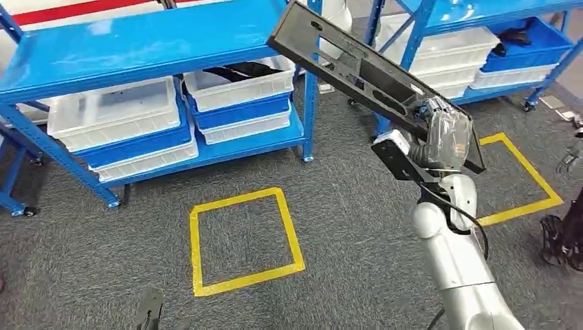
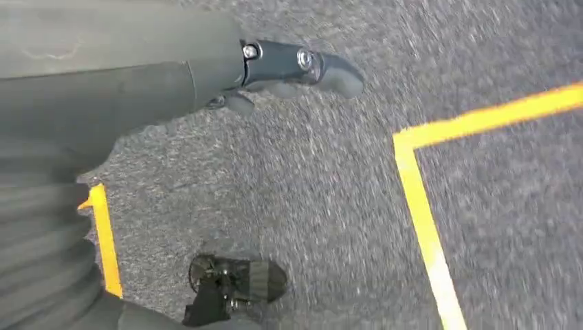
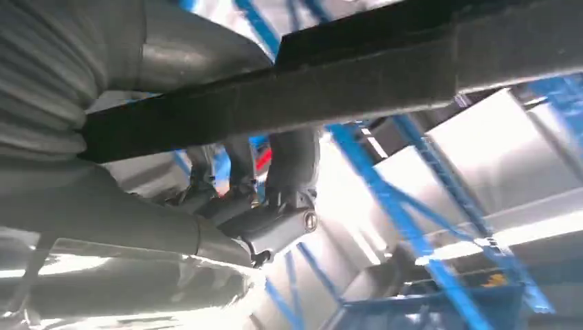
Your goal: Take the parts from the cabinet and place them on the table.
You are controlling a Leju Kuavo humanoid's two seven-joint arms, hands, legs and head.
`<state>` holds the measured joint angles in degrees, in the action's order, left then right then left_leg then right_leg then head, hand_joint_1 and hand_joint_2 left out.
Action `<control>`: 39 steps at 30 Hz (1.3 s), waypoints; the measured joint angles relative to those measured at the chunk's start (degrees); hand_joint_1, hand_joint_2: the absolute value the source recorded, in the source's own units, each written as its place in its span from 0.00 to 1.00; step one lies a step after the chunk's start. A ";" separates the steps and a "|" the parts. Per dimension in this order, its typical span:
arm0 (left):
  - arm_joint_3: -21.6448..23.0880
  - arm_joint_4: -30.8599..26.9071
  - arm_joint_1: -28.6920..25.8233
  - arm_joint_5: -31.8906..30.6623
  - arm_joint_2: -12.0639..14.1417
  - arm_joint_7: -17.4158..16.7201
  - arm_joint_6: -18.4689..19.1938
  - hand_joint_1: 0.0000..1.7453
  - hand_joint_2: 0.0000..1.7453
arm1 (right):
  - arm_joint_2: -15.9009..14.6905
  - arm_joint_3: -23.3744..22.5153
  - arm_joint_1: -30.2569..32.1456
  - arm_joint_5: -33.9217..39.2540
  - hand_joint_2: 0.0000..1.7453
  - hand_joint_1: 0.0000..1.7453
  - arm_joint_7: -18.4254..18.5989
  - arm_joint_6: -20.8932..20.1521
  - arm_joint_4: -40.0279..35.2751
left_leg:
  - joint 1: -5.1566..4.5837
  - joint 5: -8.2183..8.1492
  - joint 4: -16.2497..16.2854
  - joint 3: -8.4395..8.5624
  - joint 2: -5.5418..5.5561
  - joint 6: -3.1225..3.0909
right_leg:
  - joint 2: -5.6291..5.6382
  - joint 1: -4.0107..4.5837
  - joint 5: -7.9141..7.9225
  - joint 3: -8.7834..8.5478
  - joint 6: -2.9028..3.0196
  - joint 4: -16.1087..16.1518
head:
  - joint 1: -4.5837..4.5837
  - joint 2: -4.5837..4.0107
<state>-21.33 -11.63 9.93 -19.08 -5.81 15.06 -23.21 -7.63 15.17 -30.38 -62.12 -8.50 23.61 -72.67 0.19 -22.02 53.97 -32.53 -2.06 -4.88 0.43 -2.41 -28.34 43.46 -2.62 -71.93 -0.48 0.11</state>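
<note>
Carrying step, judged from the scene: part already out of the cabinet, no desk yet in sight.

Right hand [image 1: 440,137] clenched round a long black panel [image 1: 357,65], gripped near one end. From the hand, most of the panel's length juts up and away toward the blue rack [image 1: 137,41], tilted, with only a short stub past the grip on the other side. In the right wrist view, fingers [image 3: 289,165] wrapped under the panel's dark edge [image 3: 344,89].

Left hand [image 2: 302,65] hanging low over the grey carpet [image 2: 309,206], holding nothing, fingers loosely extended; yellow floor tape [image 2: 419,199] just beyond it.

To do this well:
- Keep the grip firm and the wrist steady; with so much weight out beyond the hand, likely to twist or slip if swung fast.
- Turn slowly, minding the far tip near the rack's upright [image 1: 311,103] and the white bins [image 1: 240,86] beside it.
- Lower the far end toward level before reaching the desk, so the panel lands flat rather than corner first.
- Bring the free left hand under the far end only if the panel starts to sag.
</note>
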 joint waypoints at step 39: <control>0.57 0.00 -1.23 -1.88 -1.31 -0.66 1.36 0.00 1.00 | -4.09 -0.57 2.52 -0.79 1.00 1.00 1.36 -2.36 -1.01 | -0.11 -3.14 5.43 -1.53 -6.77 3.15 | -2.28 0.17 3.74 -7.65 0.94 12.80 | -0.48 0.00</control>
<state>-20.76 -11.63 8.70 -20.96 -7.13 14.40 -21.86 -11.71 14.60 -27.85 -62.90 -7.15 21.25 -73.68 0.08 -25.16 59.40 -34.06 -8.83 -1.73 -1.84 -2.24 -24.60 35.81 -1.67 -59.13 -0.96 0.11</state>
